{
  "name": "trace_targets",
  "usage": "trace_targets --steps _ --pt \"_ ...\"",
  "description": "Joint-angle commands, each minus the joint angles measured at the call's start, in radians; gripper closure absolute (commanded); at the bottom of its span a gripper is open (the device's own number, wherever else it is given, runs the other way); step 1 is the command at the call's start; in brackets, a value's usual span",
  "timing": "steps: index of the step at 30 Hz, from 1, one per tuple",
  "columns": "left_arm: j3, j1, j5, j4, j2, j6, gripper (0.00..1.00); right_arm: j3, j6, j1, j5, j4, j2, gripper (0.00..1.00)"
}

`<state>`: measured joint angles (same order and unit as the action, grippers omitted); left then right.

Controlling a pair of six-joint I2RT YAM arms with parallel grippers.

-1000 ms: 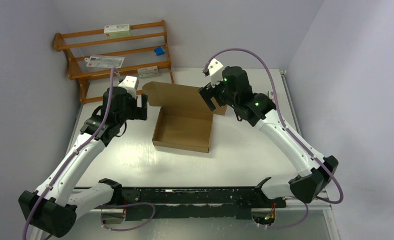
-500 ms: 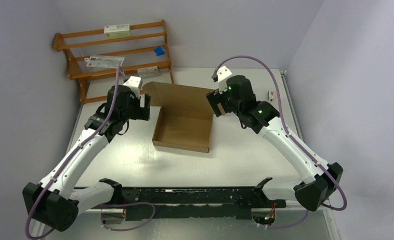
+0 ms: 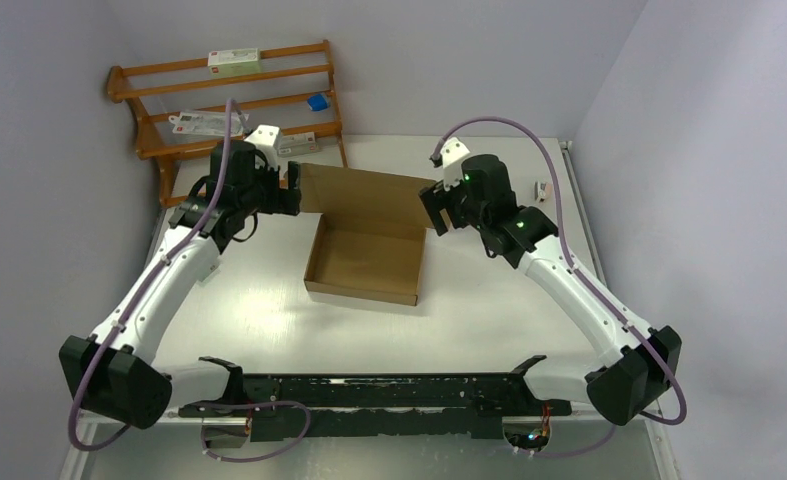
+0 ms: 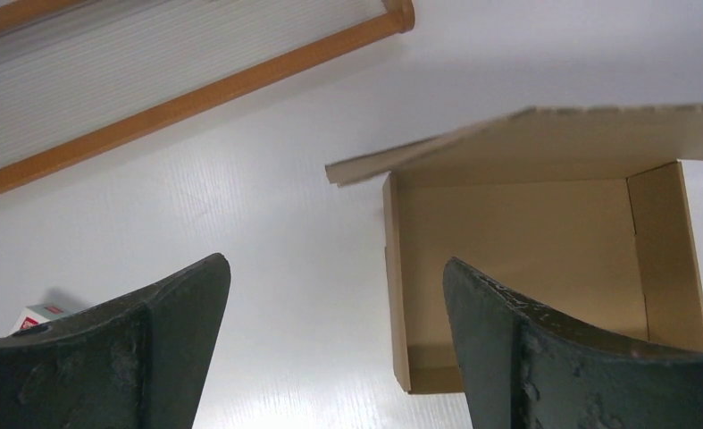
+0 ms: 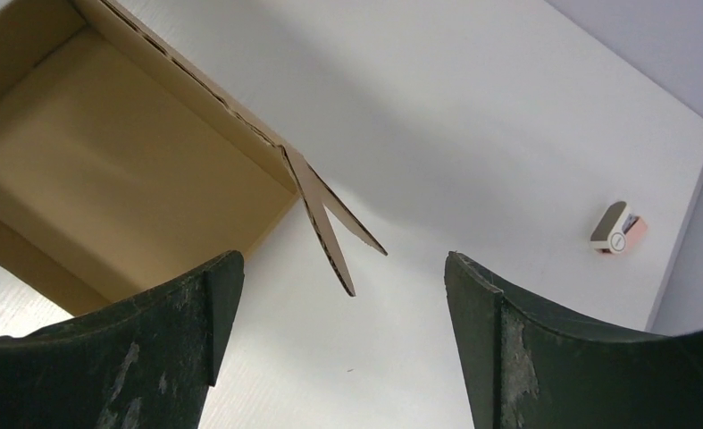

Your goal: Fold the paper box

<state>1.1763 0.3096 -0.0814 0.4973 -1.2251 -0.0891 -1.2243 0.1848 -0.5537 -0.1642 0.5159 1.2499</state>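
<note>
The brown paper box (image 3: 367, 262) stands on the white table, its tray formed and its lid (image 3: 361, 192) raised at the far side. My left gripper (image 3: 291, 192) is open and empty at the lid's left end. My right gripper (image 3: 435, 212) is open and empty at the lid's right end. The left wrist view shows the tray (image 4: 526, 259) under the overhanging lid edge, mostly beyond the right finger. The right wrist view shows the tray's corner (image 5: 106, 170) and two small side tabs (image 5: 334, 223) sticking out above my open fingers (image 5: 196, 304).
A wooden rack (image 3: 231, 110) stands at the far left with white printed packets (image 3: 234, 62) and a small blue item (image 3: 316, 102). A small white and pink object (image 5: 617, 229) lies at the far right near the table edge. Walls close in on both sides.
The left gripper has moved toward the far side and the right one slightly toward the near side, both closer to the ends of the raised lid; the lid's left side flap no longer shows. The box has stayed in place.
</note>
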Motion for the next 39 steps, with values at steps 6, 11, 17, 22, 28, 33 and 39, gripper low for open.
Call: trace_targets --steps 6,11,17,22,28,33,39 --pt "0.057 -0.157 0.308 -0.037 -0.097 0.077 0.09 0.068 0.075 0.035 0.108 -0.095 -0.002 0.17" --pt "0.087 -0.207 0.467 -0.029 -0.158 0.125 0.14 0.066 0.074 0.034 0.112 -0.088 0.0 0.19" --pt "0.107 -0.207 0.488 -0.038 -0.178 0.132 0.15 0.063 0.068 0.034 0.106 -0.1 0.009 0.24" --pt "0.111 -0.206 0.489 -0.042 -0.198 0.134 0.15 0.054 0.063 0.035 0.122 -0.095 0.018 0.28" --pt "0.118 -0.207 0.523 -0.041 -0.217 0.132 0.15 0.046 0.053 0.035 0.159 -0.09 0.013 0.37" --pt "0.119 -0.207 0.536 -0.04 -0.218 0.137 0.16 0.051 0.055 0.035 0.16 -0.092 0.01 0.43" --pt "0.152 -0.205 0.556 -0.015 -0.245 0.148 0.19 0.057 0.067 0.035 0.137 -0.096 0.013 0.51"
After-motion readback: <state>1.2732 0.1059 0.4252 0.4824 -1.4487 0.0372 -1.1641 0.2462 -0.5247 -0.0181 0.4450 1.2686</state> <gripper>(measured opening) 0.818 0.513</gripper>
